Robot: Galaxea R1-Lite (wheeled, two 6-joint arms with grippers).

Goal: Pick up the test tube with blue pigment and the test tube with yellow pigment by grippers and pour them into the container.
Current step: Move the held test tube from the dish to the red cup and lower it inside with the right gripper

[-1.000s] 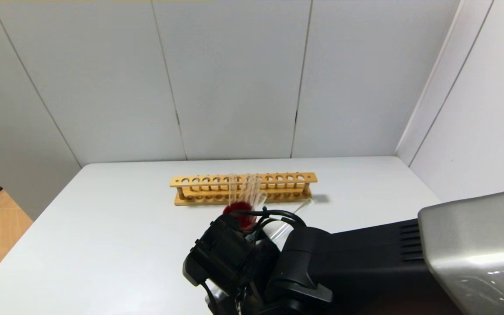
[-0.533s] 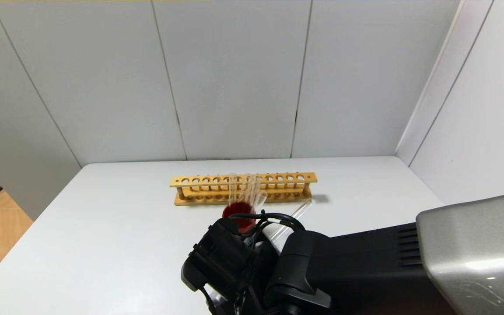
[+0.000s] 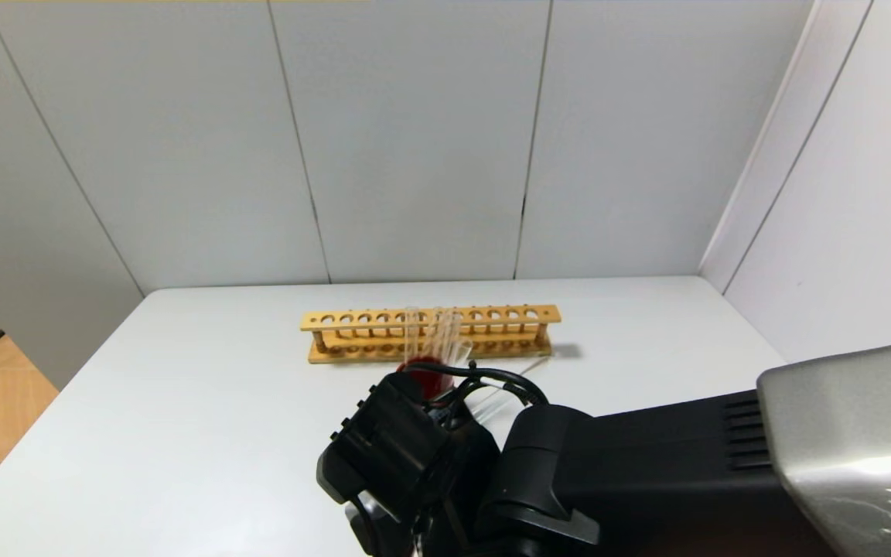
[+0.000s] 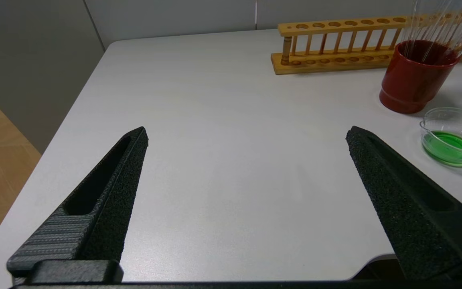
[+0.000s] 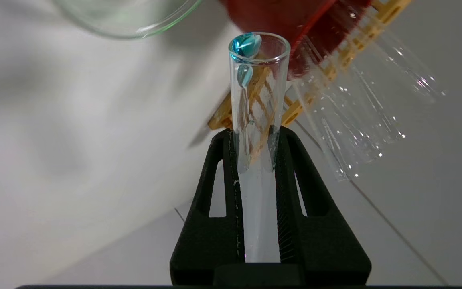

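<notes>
My right gripper (image 5: 255, 134) is shut on the test tube with blue pigment (image 5: 259, 80). Only a few teal drops (image 5: 245, 44) cling at its open mouth, which points toward the container's rim (image 5: 126, 20). In the head view the right arm covers the gripper, and the tube (image 3: 501, 394) shows faintly past it. The container (image 4: 449, 136) is a low clear glass dish holding green liquid, next to the red cup. My left gripper (image 4: 247, 134) is open and empty over bare table, left of the container. The test tube with yellow pigment is out of view.
A dark-red cup (image 4: 413, 80) with several colourless tubes stands just behind the container; it also shows in the head view (image 3: 426, 370). A wooden tube rack (image 3: 353, 319) lies behind it. The white table's left edge (image 4: 74, 116) drops to the floor.
My right arm has shifted a little toward the rack and now covers more of the red cup. The tube moved with it.
</notes>
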